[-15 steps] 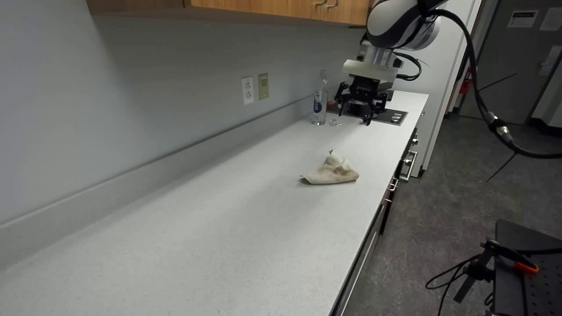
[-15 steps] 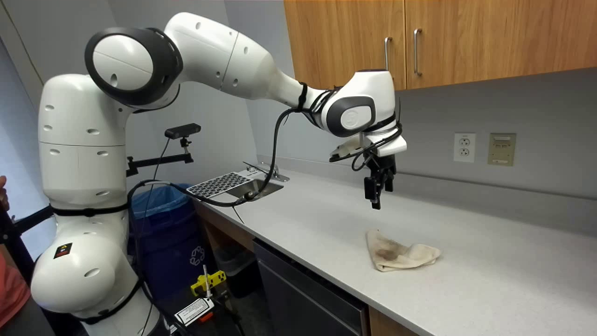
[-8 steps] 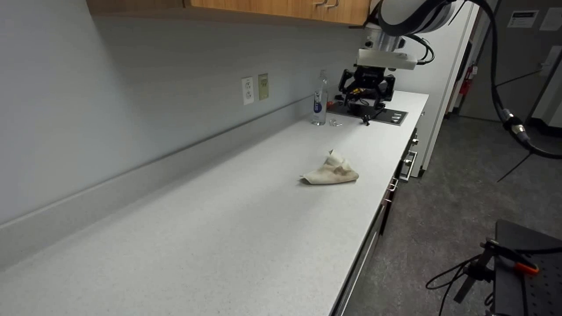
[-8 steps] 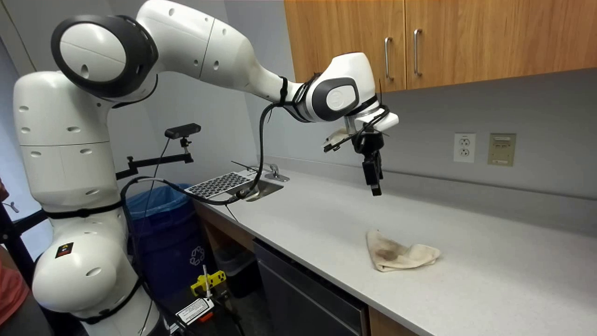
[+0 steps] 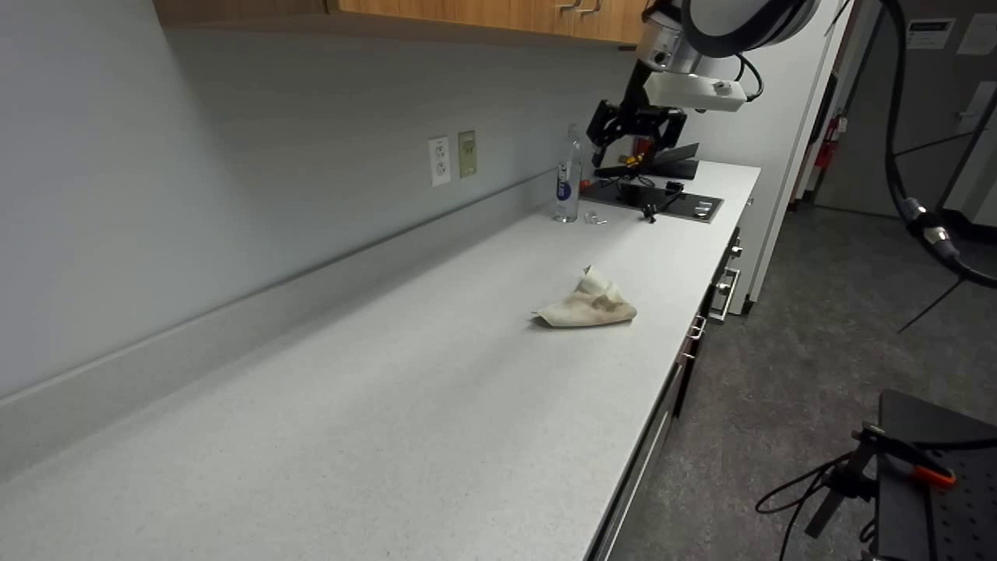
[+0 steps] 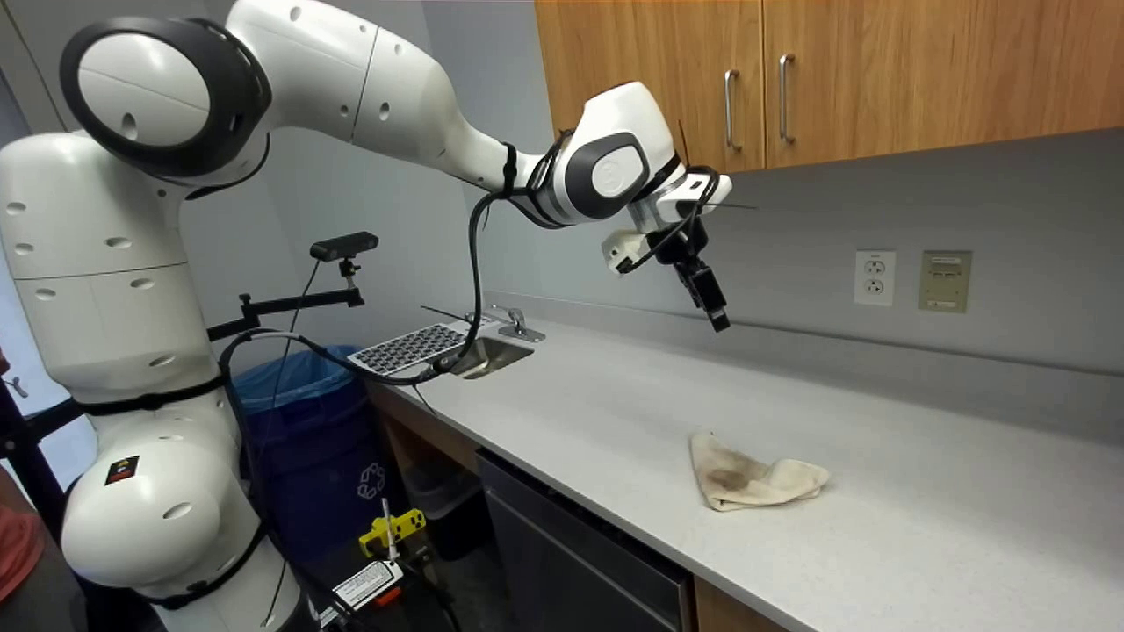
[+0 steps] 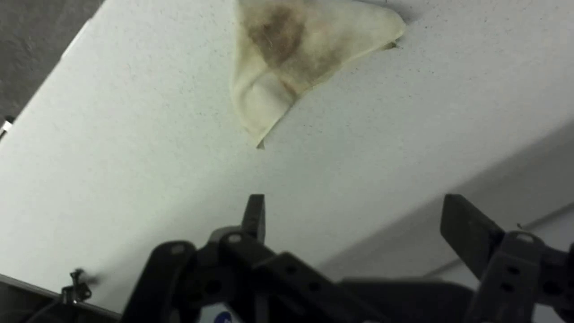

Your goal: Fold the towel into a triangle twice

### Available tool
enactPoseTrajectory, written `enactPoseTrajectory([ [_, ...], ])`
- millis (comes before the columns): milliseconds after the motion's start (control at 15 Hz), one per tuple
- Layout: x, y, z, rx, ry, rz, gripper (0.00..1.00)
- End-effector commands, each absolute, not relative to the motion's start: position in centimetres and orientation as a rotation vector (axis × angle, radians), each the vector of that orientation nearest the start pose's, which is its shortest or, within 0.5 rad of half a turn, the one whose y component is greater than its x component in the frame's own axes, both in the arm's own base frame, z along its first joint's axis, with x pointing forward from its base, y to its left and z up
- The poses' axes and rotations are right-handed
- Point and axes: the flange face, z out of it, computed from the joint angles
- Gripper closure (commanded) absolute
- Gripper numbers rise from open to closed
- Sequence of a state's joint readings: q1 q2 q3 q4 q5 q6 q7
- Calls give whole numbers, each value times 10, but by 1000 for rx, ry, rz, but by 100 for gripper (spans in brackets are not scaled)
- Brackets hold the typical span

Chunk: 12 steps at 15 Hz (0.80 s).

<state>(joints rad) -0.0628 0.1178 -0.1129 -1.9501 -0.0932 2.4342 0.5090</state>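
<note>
Towel (image 7: 296, 45) cream, brown-blotched, roughly triangular, one end rumpled; gripper (image 7: 353, 199) fingers wide apart

A kitchen, by its looks: in an exterior view, cabinets (image 6: 922, 75) span the upper right, a counter (image 6: 922, 518) the lower right, a sink (image 6: 505, 354) and tap (image 6: 519, 327) left of centre.

Towel (image 7: 309, 45) clipped by wrist view's top edge, underside hidden.
Arm (image 6: 413, 101) cut off at top in both exterior views. In an exterior view: red cloth (image 6: 16, 549) cut by left edge, text on white tag (image 6: 367, 583) illegible. In an exterior view: posted notices (image 5: 930, 33) too small to read, small clear thing (image 5: 593, 219) by bottle (image 5: 567, 185) unidentifiable.
</note>
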Motion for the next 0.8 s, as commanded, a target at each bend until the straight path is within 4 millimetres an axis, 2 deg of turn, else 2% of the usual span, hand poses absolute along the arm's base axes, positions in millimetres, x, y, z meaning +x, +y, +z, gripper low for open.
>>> enactPoseTrajectory([
  [0, 607, -104, 460, -2968, 907, -619, 0],
  [733, 605, -103, 460, -2978, 863, -638, 0],
])
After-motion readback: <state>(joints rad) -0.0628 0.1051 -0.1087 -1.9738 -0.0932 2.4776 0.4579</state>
